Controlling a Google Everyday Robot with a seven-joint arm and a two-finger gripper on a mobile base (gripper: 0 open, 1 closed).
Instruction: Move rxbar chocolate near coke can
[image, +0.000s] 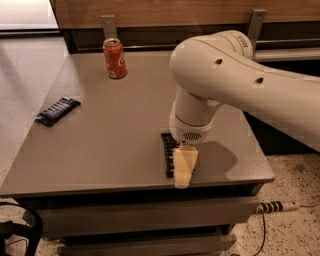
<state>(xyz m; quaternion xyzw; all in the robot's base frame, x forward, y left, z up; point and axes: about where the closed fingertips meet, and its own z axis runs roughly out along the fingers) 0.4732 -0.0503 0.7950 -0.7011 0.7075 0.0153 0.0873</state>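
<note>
Pointing straight down, the gripper (184, 170) is sitting low over the front right part of the grey table (115, 145), right at the rxbar chocolate (168, 151), and its cream-coloured tip is overlapping the bar's near end just inside the table's front edge. Whether it is gripping the bar or only hovering against it cannot be told from this angle. The rxbar chocolate is lying flat, its long side running front to back; its black wrapper is showing rows of white text that are too small to read. The coke can (115, 59) is standing upright at the far left of the table, well apart from the bar, its white script curving across the orange-red side but not readable in full. A dark blue crinkled wrapper (58, 110) with white lettering is lying near the left edge. The white arm (235, 75) is reaching in from the right, bending sharply down at a bulky joint above the bar; a small dark marking near its top is illegible. A power strip (277, 206) is lying on the speckled floor.
</note>
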